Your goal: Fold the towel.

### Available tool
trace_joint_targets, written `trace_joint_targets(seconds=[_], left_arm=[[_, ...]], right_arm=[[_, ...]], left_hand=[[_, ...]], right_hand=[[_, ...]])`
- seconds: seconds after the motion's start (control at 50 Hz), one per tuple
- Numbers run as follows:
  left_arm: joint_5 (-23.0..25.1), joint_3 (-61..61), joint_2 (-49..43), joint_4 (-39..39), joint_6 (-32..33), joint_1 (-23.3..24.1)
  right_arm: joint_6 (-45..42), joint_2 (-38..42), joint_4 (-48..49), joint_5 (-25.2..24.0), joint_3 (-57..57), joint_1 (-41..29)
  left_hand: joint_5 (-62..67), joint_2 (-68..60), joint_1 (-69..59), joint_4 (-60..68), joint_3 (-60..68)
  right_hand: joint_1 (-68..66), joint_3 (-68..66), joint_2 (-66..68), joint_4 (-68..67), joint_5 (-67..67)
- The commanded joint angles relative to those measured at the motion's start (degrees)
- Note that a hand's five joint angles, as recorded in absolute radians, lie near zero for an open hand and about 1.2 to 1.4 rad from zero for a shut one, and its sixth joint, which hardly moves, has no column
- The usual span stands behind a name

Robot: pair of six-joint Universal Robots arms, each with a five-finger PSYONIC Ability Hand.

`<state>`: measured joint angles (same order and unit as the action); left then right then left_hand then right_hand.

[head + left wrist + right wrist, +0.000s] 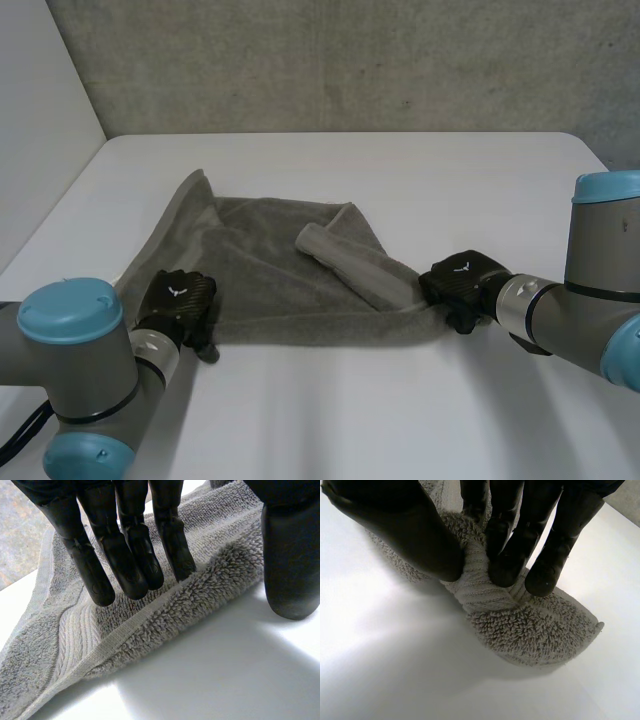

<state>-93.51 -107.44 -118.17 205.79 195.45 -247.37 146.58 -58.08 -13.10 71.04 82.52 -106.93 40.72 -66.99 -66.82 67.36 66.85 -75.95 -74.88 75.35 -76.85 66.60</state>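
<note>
1. The left hand (178,300) lay on the near left corner of the grey towel (270,270).
2. In the left wrist view that hand (125,555) was spread wide. Its straight fingers (170,540) rested flat on the towel (210,590) just inside the hemmed edge. Its thumb (290,565) stood on the white worktop (210,680) just beside that edge, so nothing was gripped.
3. The towel lay rumpled on the worktop (400,400) between the two hands. Its far left corner was pulled out, and a rolled flap (350,265) lay across its right half.
4. The right hand (460,280) met the towel at its near right corner.
5. In the right wrist view that hand (410,535) pinched the bunched corner of the towel (530,635) between its thumb and fingers (510,555). The rest of the corner bulged out below the fingertips onto the worktop (395,670).
</note>
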Motion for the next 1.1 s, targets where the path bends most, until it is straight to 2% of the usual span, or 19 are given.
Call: trace_joint_targets(seconds=[0.02,0.62,0.82,0.98,1.0,1.1], left_arm=[[0.08,0.65,0.39,0.14,0.02,-0.05],[0.25,0.65,-0.05,-0.03,0.46,-0.05],[0.25,1.35,-1.10,0.05,0.46,-0.05],[0.25,1.18,-1.63,-0.03,0.46,-0.05],[0.25,1.00,-1.71,-0.03,0.54,-0.05],[0.17,0.91,-1.72,-0.03,0.54,-0.05]], right_arm=[[0.02,-0.28,0.00,0.06,-0.34,0.05],[0.28,-0.02,-0.09,1.03,-1.92,0.14],[2.48,0.16,-0.09,1.29,-1.92,0.58],[3.45,0.16,-0.09,1.20,-2.01,1.55],[3.45,0.16,-0.09,1.29,-2.01,1.81],[3.27,0.16,-0.53,1.29,-2.01,1.90]], left_hand=[[16.01,0.25,0.08,-0.63,-0.12],[11.81,4.46,4.29,-4.83,-4.33],[20.21,-3.94,-4.11,3.56,4.07],[21.73,-5.47,-5.64,5.09,5.60],[27.40,-11.13,-11.30,10.75,11.26],[29.28,-13.01,-13.18,12.64,13.15]], right_hand=[[-4.05,-5.12,4.65,-3.15,3.40],[-4.05,-5.12,4.65,-3.15,3.40],[-4.05,-5.12,4.65,-3.15,3.40],[-4.05,-5.12,4.65,-3.15,3.40],[-4.05,-5.12,4.65,-3.15,3.40],[-4.05,-5.12,4.65,-3.15,3.40]])
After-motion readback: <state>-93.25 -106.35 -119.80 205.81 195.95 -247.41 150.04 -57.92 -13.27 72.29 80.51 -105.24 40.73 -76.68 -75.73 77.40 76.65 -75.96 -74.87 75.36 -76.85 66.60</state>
